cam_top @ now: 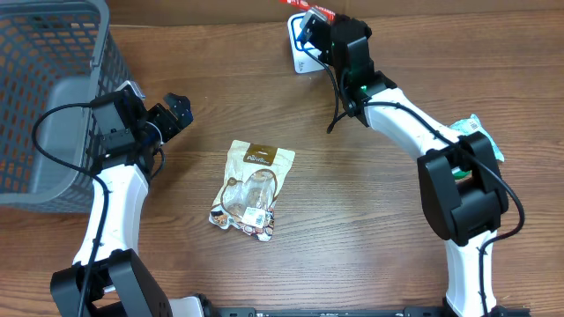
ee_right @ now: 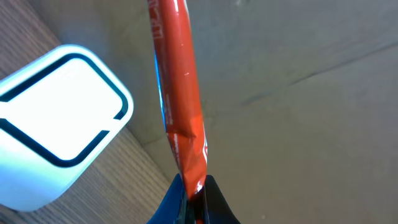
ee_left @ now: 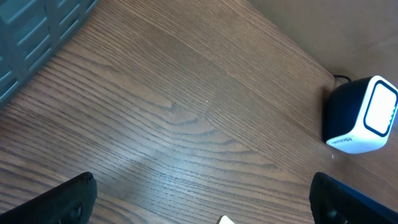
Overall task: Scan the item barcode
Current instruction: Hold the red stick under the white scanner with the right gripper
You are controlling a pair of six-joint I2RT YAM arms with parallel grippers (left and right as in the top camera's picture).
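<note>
A long red packet [ee_right: 177, 81] stands pinched by its lower end in my right gripper [ee_right: 194, 199], which is shut on it. The packet hangs just right of the white scanner box [ee_right: 56, 143] with its dark-rimmed window. From overhead, the right gripper [cam_top: 310, 22] and the red packet [cam_top: 324, 11] sit at the table's far edge over the scanner [cam_top: 300, 51]. No barcode shows on the packet. My left gripper [cam_top: 172, 114] is open and empty beside the basket; in its wrist view the left gripper [ee_left: 205, 208] spans bare wood, with the scanner [ee_left: 364, 115] far right.
A tan snack pouch [cam_top: 251, 189] lies flat mid-table; its corner [ee_left: 224, 220] peeks in at the bottom of the left wrist view. A grey mesh basket [cam_top: 44, 79] fills the far left. A teal packet [cam_top: 489, 141] lies behind the right arm.
</note>
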